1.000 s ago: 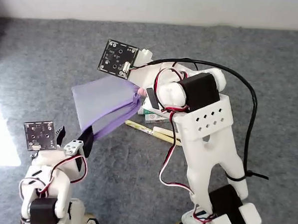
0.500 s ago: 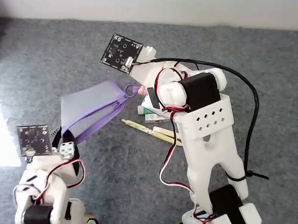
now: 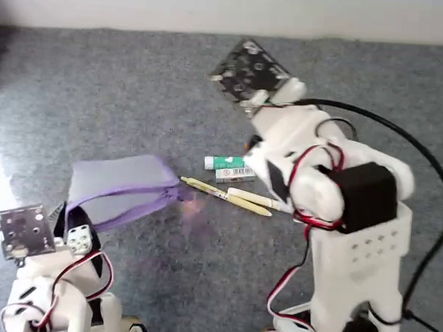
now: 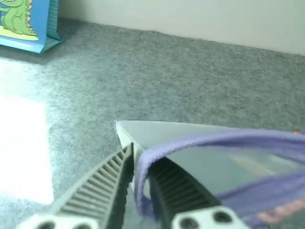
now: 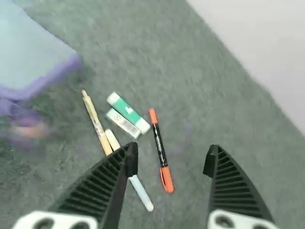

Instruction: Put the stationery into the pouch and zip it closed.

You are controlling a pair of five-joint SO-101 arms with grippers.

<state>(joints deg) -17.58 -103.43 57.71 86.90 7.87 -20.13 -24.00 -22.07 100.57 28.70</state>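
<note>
While my left gripper [image 4: 139, 160] clamps the pouch [image 3: 120, 184] and right gripper [image 5: 169, 156] gapes, stationery [image 5: 125, 116] lies outside; packing, zipping remain.

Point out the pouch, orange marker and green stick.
pouch [image 3: 117, 179], high view, on its flat side panel.
orange marker [image 5: 159, 148], right wrist view, on mid-barrel.
green stick [image 5: 128, 112], right wrist view, on its green middle.

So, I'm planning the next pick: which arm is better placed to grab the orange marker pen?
Right, probably. The right gripper hangs open above the orange marker pen, which lies between its jaws, while the left gripper is shut on the purple fabric pouch.
</note>
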